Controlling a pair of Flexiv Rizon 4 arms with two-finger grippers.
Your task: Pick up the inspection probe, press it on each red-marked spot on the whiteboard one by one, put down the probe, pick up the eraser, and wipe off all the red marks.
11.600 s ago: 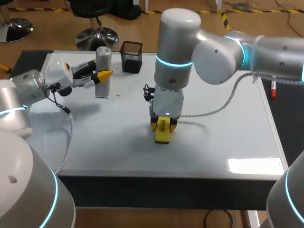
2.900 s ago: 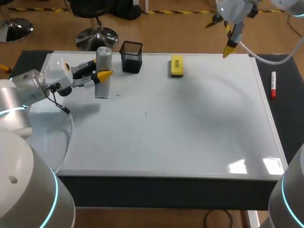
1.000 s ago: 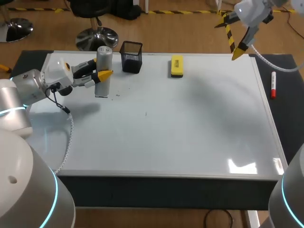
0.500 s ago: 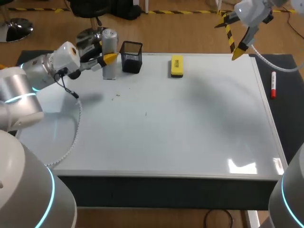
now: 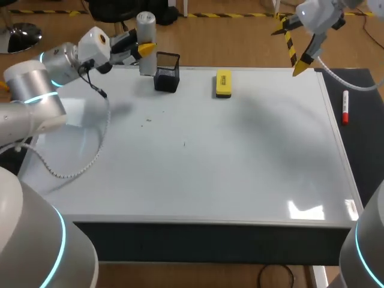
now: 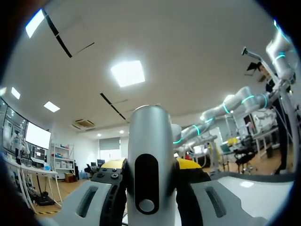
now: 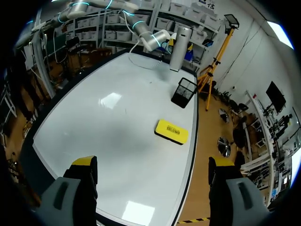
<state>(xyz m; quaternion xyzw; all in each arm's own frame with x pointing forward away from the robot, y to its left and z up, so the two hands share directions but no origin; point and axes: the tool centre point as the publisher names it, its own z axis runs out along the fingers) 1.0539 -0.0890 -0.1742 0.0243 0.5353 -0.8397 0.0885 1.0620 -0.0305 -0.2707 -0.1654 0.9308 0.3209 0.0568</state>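
Silver inspection probe (image 5: pixel 146 27) stands upright, clamped from both sides between the yellow tips of left gripper (image 6: pixel 149 167), fingers only as far apart as the probe is wide. It seems lifted clear of whiteboard (image 5: pixel 240 162) near its far left edge, just beside black mesh cup (image 5: pixel 166 73). Right gripper (image 7: pixel 151 165) is spread wide, holding nothing, high over the far right corner. Yellow eraser (image 5: pixel 223 83) lies flat on the board near the far edge, well apart from both grippers. No red marks I can make out, only a few tiny dark specks (image 5: pixel 147 120). Red marker (image 5: pixel 344 113) lies off the board to the right. Risks, as I judge them: the probe coming down may clip the cup rim and tip it. A tall cylinder set down off-vertical may topple on release. Smooth metal may slip in the pads.
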